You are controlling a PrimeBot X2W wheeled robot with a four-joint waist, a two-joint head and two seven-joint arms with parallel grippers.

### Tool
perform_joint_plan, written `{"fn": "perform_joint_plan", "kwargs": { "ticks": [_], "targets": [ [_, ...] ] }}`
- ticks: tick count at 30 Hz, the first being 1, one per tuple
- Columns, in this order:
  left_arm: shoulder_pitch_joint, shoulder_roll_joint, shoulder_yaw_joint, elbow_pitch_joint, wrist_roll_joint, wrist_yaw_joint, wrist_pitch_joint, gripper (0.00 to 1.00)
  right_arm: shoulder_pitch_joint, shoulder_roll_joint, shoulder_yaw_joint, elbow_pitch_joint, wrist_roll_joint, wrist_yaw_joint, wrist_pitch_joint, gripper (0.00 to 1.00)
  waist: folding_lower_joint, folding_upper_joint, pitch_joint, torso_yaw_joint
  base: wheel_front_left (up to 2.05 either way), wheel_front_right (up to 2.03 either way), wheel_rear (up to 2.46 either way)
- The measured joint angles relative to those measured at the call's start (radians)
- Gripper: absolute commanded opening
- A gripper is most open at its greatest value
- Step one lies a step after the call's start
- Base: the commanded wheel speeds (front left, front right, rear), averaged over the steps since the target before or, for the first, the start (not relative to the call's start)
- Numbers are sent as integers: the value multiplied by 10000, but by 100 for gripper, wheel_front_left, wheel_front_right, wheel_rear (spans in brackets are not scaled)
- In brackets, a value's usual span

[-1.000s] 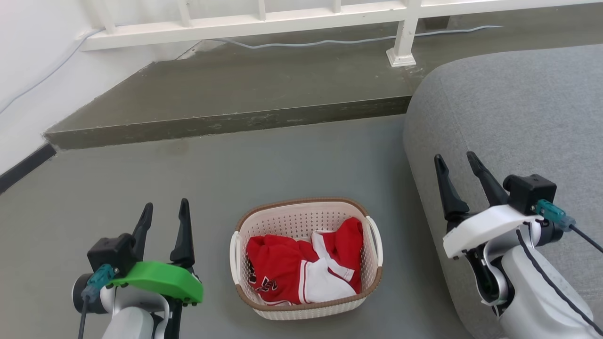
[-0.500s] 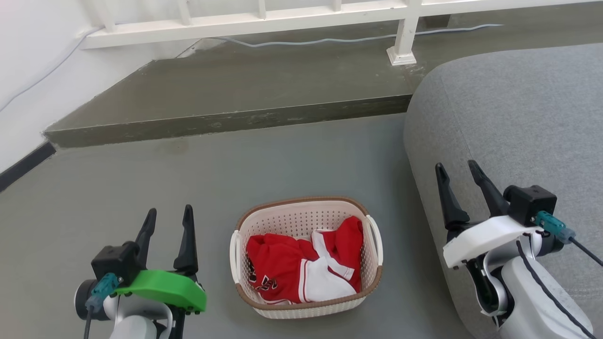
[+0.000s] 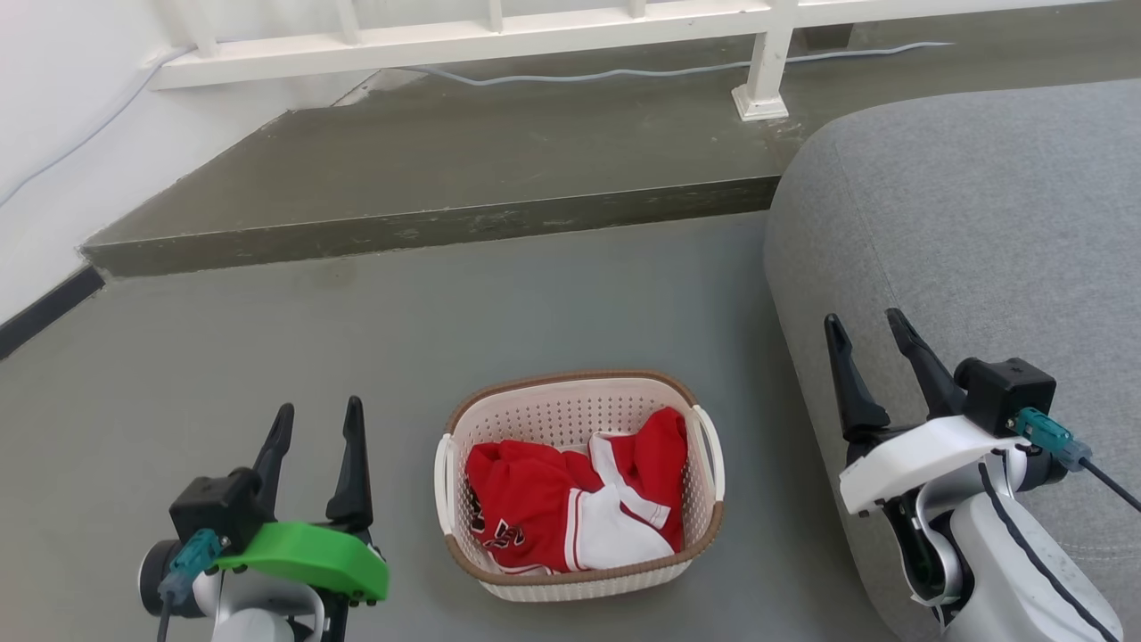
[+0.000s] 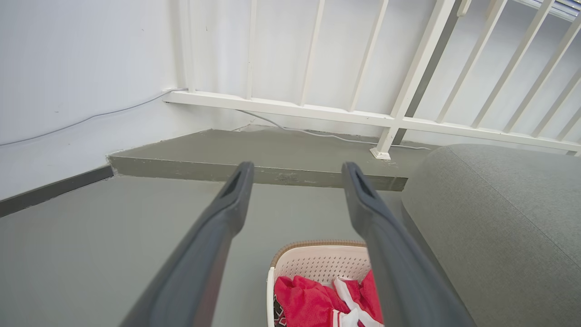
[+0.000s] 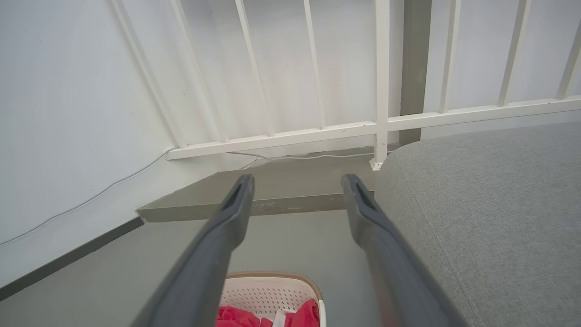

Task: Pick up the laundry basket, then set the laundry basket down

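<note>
You have the laundry basket (image 3: 562, 417) standing upright on the grey floor (image 3: 446, 312) at the lower middle of the head view. It sits between your two grippers and neither touches it. A red and white garment (image 3: 553, 513) lies crumpled inside it; the dark print on the cloth is too folded for you to read.

Your left gripper (image 3: 318, 408) is at the lower left, well clear of the basket's left handle, its fingers parted and empty. Your right gripper (image 3: 863, 318) is at the right, in front of the grey sofa (image 3: 980, 196), its fingers likewise spread with nothing between them. The sofa's rounded edge runs near the basket's right side, with a strip of floor between them.

Across the upper frame a raised step (image 3: 499, 152) carries a white railing (image 3: 499, 40), and a pale cable (image 3: 624, 75) trails along its base. In each wrist view the basket's far end shows at the bottom edge, between the dark fingers.
</note>
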Motion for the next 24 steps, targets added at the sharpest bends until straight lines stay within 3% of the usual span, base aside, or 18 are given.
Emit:
{"fn": "perform_joint_plan", "kwargs": {
  "ticks": [11, 12, 24],
  "targets": [
    [101, -15, 63, -25, 71, -123, 0, 100, 154, 102, -136, -52, -107, 123, 0, 100, 0, 0, 43, 12, 0, 0, 0],
    [103, -17, 56, 4, 67, -169, 0, 0, 176, 123, -140, -17, -102, 136, 0, 0, 0, 0, 45, 12, 0, 0, 0],
    [304, -88, 61, 397, -380, -173, 136, 0, 652, 324, -265, 343, 337, 184, 77, 0, 0, 0, 28, 42, 0, 0, 0]
  ]
}}
